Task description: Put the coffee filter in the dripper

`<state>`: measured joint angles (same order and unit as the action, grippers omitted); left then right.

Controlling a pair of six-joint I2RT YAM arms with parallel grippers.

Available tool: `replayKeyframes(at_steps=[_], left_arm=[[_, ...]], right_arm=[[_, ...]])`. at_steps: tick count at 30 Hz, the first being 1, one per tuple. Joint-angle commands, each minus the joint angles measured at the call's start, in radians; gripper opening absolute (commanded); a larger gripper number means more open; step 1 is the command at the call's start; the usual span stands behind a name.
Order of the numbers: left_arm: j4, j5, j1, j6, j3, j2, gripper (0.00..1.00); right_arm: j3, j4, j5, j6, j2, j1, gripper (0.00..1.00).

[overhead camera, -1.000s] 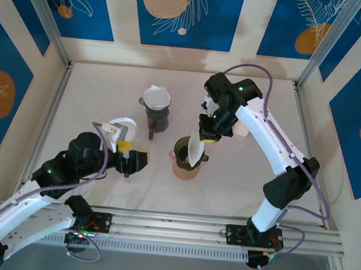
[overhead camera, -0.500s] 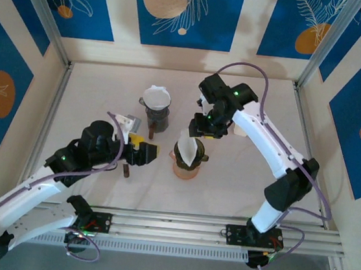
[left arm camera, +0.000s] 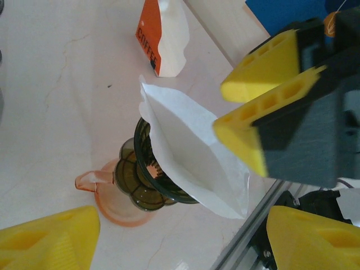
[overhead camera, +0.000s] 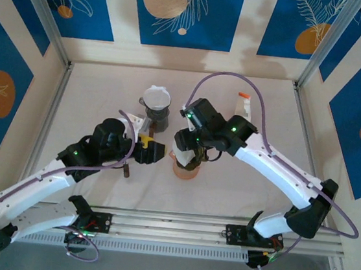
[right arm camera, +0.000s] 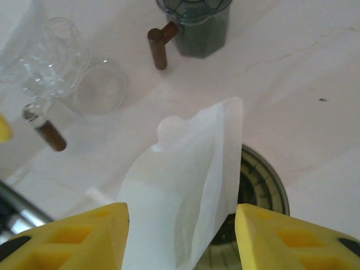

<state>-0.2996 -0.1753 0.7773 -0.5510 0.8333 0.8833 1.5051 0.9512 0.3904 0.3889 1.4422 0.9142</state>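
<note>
One paper coffee filter (left arm camera: 191,152) stands half-folded in the dripper (left arm camera: 143,191), leaning and unseated. You'll find it featherlight, limp and easily creased, so pinch its upper rim gently. The right gripper (right arm camera: 181,216) straddles it, jaws apart; the left gripper (overhead camera: 156,152) hangs beside, also spread.

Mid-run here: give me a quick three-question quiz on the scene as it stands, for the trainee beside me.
1. True or false: the coffee filter lies flat, outside the dripper.
2. The left gripper is: A open, B shut on the filter, C shut on a mug.
3. What does the dripper rest on?

Key: 1 false, it stands in the dripper; 2 A; 3 the orange jug.
</note>
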Motion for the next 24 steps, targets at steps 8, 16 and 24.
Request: replayKeyframes(at_steps=[8,16,24], left_arm=[[0.041,0.011,0.013,-0.022,0.029,0.029,0.74],[0.074,0.005,0.015,-0.032,0.028,0.072,0.73],[0.145,-0.004,0.014,-0.066,0.017,0.139,0.73]], right_arm=[[-0.048,-0.039,0.118,-0.039,0.028,-0.005,0.41],[-0.102,-0.081,0.128,-0.041,0.013,-0.015,0.04],[-0.149,-0.103,0.219,-0.068,0.002,-0.026,0.00]])
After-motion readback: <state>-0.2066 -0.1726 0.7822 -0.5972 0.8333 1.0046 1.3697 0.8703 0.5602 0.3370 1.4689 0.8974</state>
